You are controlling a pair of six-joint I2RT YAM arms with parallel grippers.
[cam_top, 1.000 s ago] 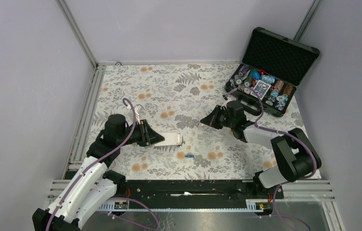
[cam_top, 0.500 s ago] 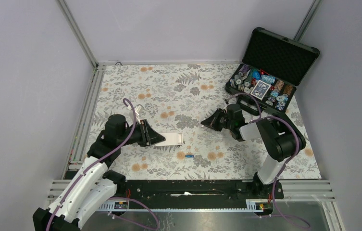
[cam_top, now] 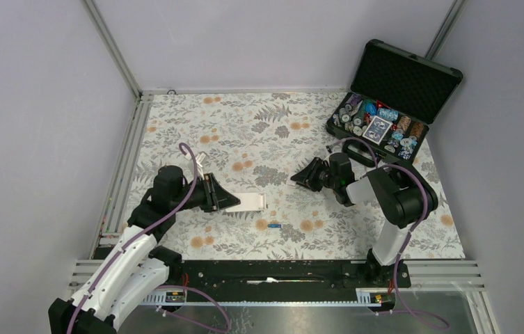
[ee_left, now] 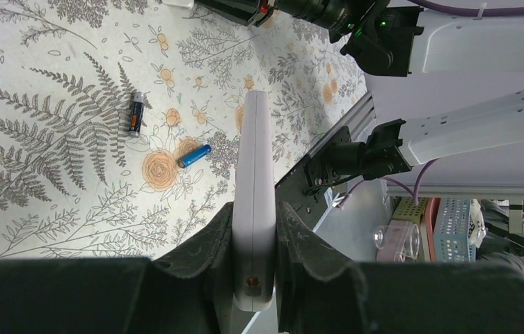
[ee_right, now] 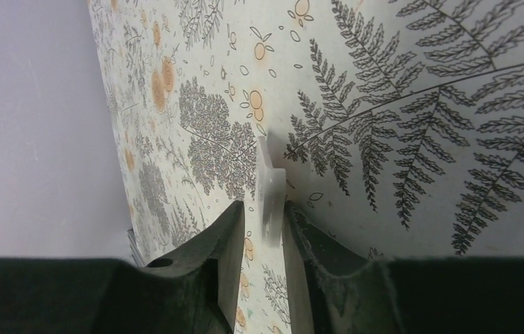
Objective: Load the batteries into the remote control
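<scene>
My left gripper (cam_top: 229,202) is shut on the white remote control (cam_top: 252,202), held on edge well above the table; the wrist view shows it clamped between both fingers (ee_left: 254,209). A blue battery (cam_top: 274,226) lies on the table near the remote's free end and also shows in the left wrist view (ee_left: 195,155), with a dark battery (ee_left: 134,113) beyond it. My right gripper (cam_top: 299,177) is low over the table centre. A thin white plate (ee_right: 271,188) sits between its jaws against one finger, with a narrow gap to the other.
An open black case (cam_top: 406,78) with poker chips and cards stands at the back right, just behind the right arm. The floral mat has metal rails along its left edge (cam_top: 128,160) and its near edge (cam_top: 280,268).
The right arm's elbow has swung in and folded closer to its gripper, which has come down toward the table. The left arm and remote have not moved.
</scene>
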